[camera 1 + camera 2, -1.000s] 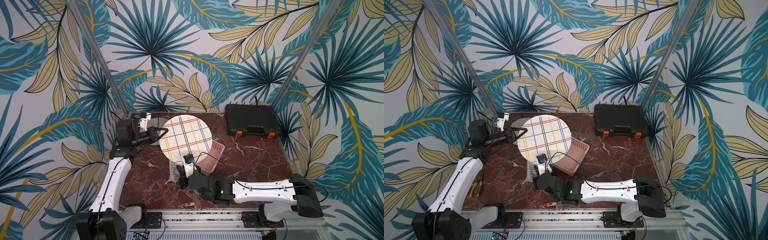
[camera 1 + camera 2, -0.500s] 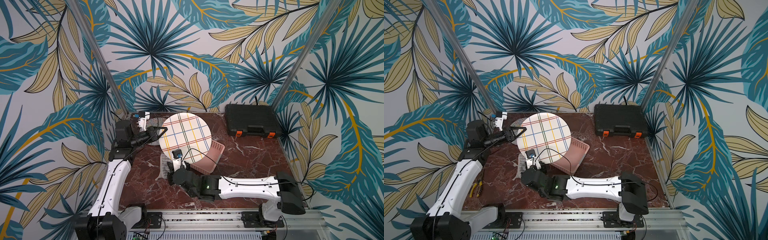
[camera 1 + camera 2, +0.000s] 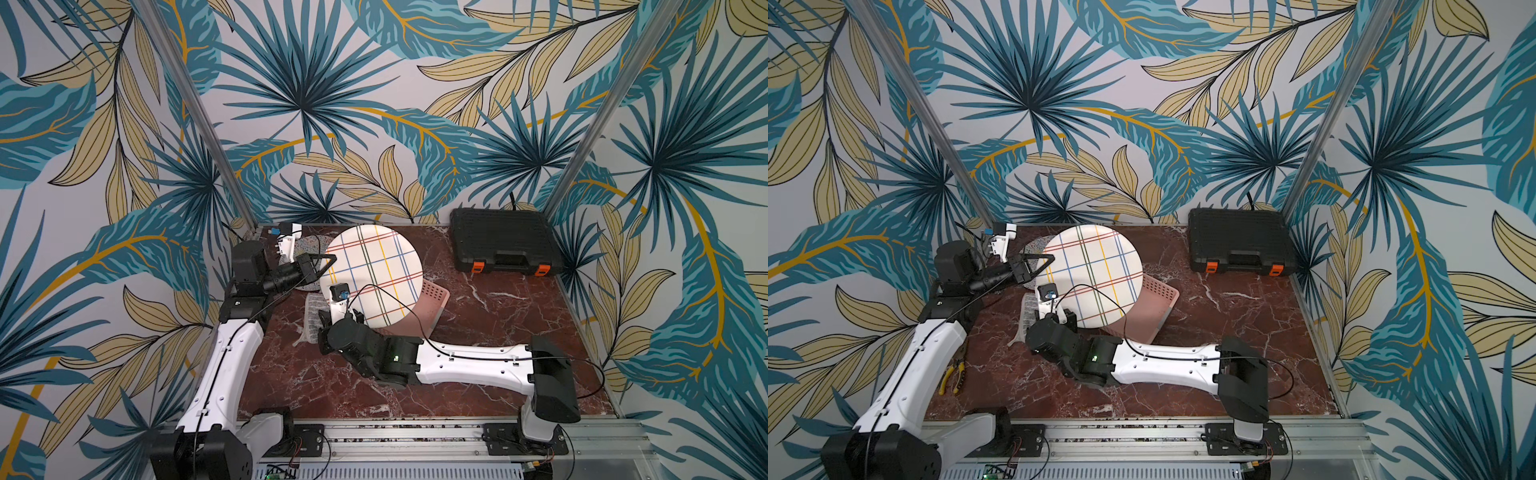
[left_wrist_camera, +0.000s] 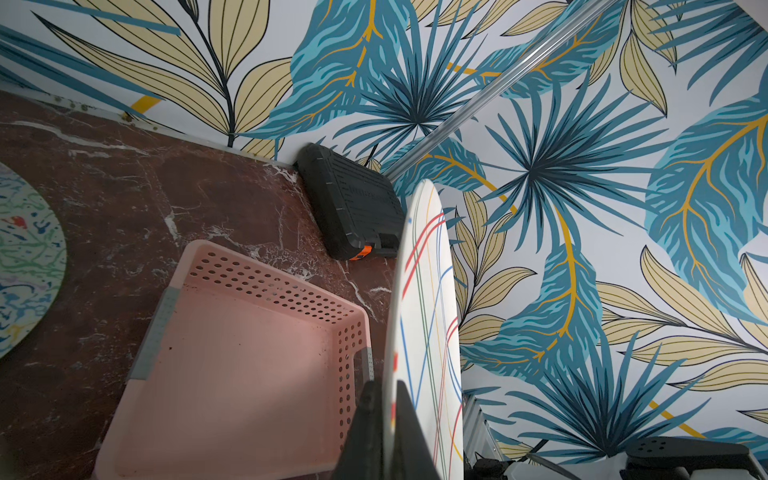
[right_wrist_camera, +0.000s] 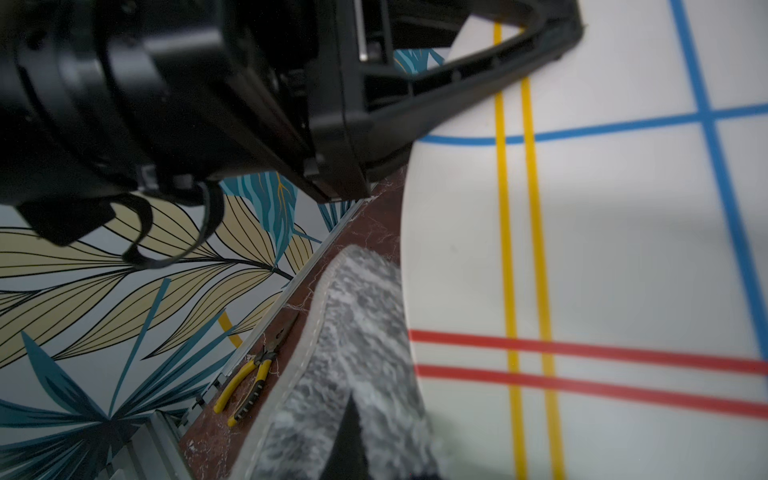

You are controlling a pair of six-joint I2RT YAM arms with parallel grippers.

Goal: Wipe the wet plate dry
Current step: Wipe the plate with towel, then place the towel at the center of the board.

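The plate is white with coloured crossing lines. It hangs tilted above the table in both top views. My left gripper is shut on its left rim; in the left wrist view the plate stands edge-on between the black fingers. My right gripper sits at the plate's lower left edge, shut on a grey mottled cloth. In the right wrist view the cloth lies against the plate's rim, wrapped over the fingers.
A pink perforated basket lies under the plate's right side. A black case stands at the back right. A marbled round plate lies at the back left. Yellow-handled pliers lie by the left table edge.
My right arm has swung left with the cloth, from under the plate's lower edge to its lower left rim. The left gripper keeps the plate almost still.
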